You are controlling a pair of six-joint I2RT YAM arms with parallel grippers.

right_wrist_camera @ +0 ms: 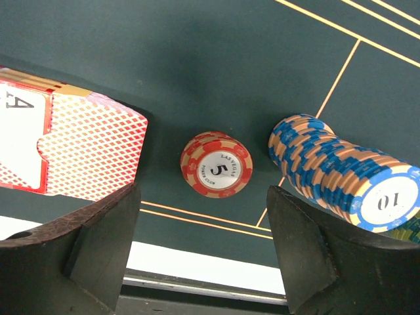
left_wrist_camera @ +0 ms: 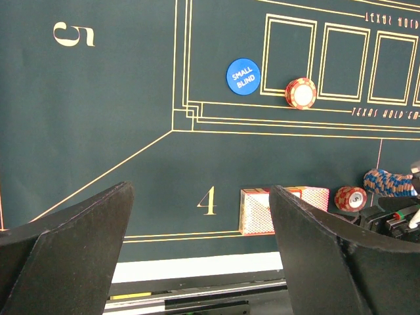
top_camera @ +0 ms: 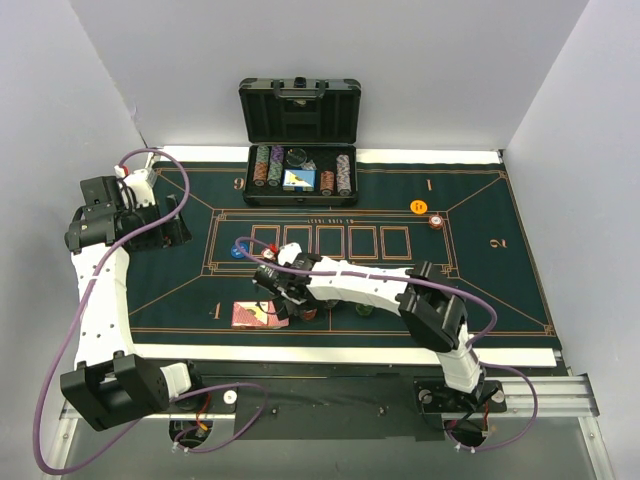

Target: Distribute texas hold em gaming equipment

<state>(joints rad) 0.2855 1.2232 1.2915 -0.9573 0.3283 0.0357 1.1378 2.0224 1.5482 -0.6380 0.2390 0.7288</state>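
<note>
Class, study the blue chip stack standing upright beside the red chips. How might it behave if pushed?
The blue chip stack would probably slide or topple, since it stands on a flat face. Its chips sit staggered, so it likely fans apart rather than moving whole.

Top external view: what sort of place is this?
Likely a robot test booth dressed as a poker table: plain white walls, a green Texas Hold'em mat, an open black chip case.
</note>
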